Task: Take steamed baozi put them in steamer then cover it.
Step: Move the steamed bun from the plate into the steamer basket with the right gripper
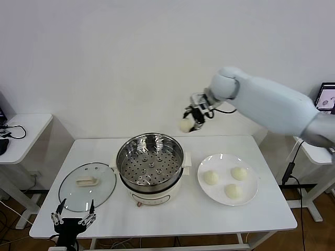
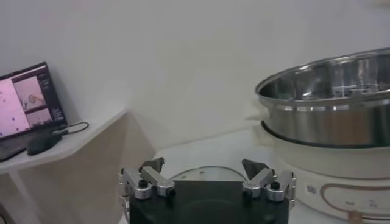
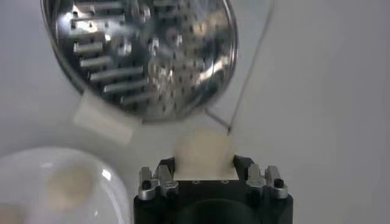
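**Ana:** Nearest the head camera, low at the front edge, the left gripper (image 1: 73, 217) sits parked with its fingers spread wide and nothing between them, just beside the glass lid (image 1: 87, 186) lying flat on the bench (image 1: 172, 217).

**Ben:** Biggest things first, then?

**Ana:** Bench, then the steamer (image 1: 151, 166) at its middle, mouth straight up, perforated tray bare, no bun in it yet. To its right, the plate (image 1: 228, 179) carries three baozi (image 1: 211, 178).

**Ben:** And the fourth?

**Ana:** Up in the air! The right gripper (image 1: 191, 119) has its fingers clenched on the held baozi (image 1: 186, 125), raised above the bench, behind the steamer's rim and toward its right. The wrist view shows the bun (image 3: 204, 155) pinched at its sides, the steamer's tray (image 3: 143, 58) well beyond it.

**Ben:** So which step?

**Ana:** Carrying the first bun over, I'd say. Next it wants to travel forward over the open pot, come down close to the tray, then let go gently.

**Ben:** Any long axis on it?

**Ana:** None to speak of, it's round; which way its dome faces I cannot tell.
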Action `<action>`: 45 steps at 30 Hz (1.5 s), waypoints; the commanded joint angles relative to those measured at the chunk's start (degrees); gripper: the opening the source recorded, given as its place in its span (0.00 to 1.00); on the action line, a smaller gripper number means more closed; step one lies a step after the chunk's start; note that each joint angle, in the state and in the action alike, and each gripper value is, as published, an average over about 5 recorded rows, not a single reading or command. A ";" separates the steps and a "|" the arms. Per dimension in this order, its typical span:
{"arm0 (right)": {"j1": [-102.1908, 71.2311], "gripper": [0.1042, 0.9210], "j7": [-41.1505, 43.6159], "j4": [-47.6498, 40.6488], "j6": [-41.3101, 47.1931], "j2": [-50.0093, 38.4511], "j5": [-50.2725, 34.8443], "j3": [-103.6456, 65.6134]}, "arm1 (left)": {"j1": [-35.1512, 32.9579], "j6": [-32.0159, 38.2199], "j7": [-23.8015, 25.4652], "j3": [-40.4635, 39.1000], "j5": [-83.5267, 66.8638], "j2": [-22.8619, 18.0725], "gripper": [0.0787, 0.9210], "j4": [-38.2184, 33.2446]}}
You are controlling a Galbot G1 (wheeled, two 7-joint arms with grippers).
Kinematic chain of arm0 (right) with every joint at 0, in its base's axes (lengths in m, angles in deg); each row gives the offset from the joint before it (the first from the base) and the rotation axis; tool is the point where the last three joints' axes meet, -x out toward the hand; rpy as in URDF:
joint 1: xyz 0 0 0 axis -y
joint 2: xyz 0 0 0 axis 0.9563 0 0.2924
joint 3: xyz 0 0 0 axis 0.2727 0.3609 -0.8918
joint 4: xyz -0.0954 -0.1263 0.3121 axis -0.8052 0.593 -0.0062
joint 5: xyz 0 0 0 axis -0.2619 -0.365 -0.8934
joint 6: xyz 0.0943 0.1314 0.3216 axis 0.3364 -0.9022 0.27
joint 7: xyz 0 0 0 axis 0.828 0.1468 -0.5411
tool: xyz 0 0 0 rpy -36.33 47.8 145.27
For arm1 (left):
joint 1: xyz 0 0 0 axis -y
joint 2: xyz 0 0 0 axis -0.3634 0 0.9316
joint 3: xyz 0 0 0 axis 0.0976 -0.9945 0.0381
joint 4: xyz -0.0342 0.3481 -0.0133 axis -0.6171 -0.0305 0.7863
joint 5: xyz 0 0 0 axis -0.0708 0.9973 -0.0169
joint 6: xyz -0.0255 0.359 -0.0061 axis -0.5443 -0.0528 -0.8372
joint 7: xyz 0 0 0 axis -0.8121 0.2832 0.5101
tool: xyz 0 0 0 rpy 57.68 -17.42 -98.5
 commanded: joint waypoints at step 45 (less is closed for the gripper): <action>-10.71 0.87 -11.91 -18.55 -27.08 16.73 23.38 3.34 | -0.69 0.26 -0.47 0.86 -0.27 -1.20 0.88 -0.32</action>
